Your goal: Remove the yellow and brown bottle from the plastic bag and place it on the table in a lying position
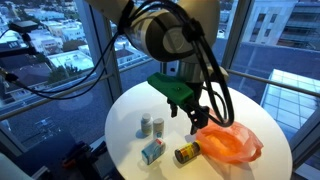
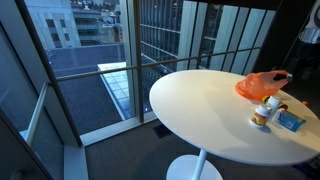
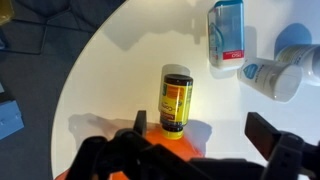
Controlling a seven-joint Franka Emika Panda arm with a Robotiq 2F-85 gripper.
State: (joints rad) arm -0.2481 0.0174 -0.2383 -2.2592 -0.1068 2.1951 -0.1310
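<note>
Though flat beside bag (image 1: 232, 143), bottle (image 3: 177, 100) near carton (image 3: 226, 32)

both exterior views show the white table (image 1: 125, 108), near from above, far from the side; wrist view looks straight down.

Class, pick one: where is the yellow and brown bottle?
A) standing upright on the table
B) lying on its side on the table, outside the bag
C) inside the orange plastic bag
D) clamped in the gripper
B: the yellow and brown bottle lies on its side on the white table, outside the orange bag, and the gripper is open and holds nothing.
</note>
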